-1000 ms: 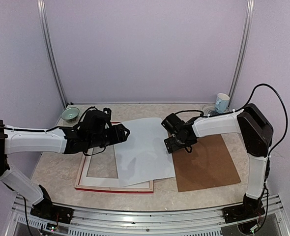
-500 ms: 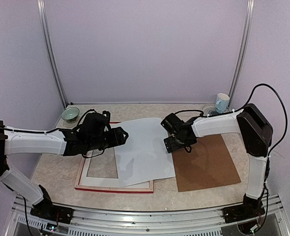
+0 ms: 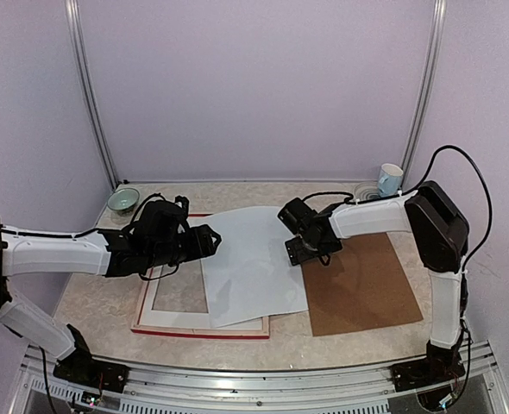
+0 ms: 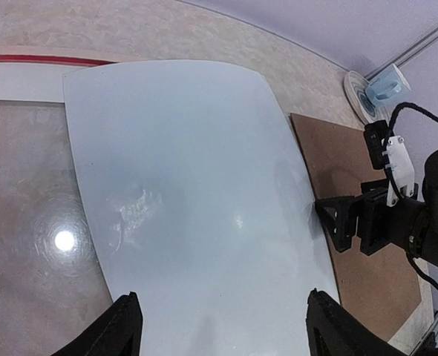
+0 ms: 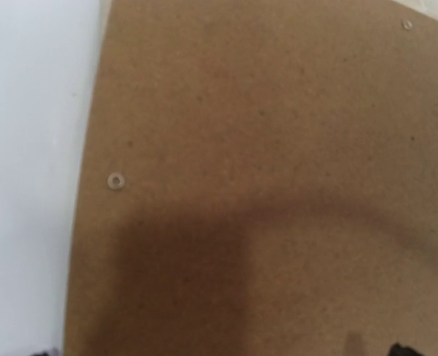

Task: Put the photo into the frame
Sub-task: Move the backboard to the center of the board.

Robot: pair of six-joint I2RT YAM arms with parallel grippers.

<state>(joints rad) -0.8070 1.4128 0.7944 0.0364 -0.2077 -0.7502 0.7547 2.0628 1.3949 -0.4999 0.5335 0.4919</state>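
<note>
Spanning the gap between the two grippers, the photo (image 3: 254, 259) lies white back up, a large, thin, slightly glossy sheet with a faint curl at its corners. Its long axis runs far to near, crosswise to both arms' reach and a little skewed against the frame (image 3: 203, 330). The left gripper (image 3: 210, 241) hovers at the sheet's left edge with jaws spread and nothing between them, so the paper stretches away ahead of it. The right gripper (image 3: 299, 252) hangs at the opposite edge, jaws wide and empty, over the matte brown fibrous backing board (image 3: 367, 289). Below and behind the left gripper sits the frame, thin red rim around a pale border, with only its right part covered by the sheet. Judging by this, the photo must slide toward the left gripper, which sits over the frame, to sit square.
</note>
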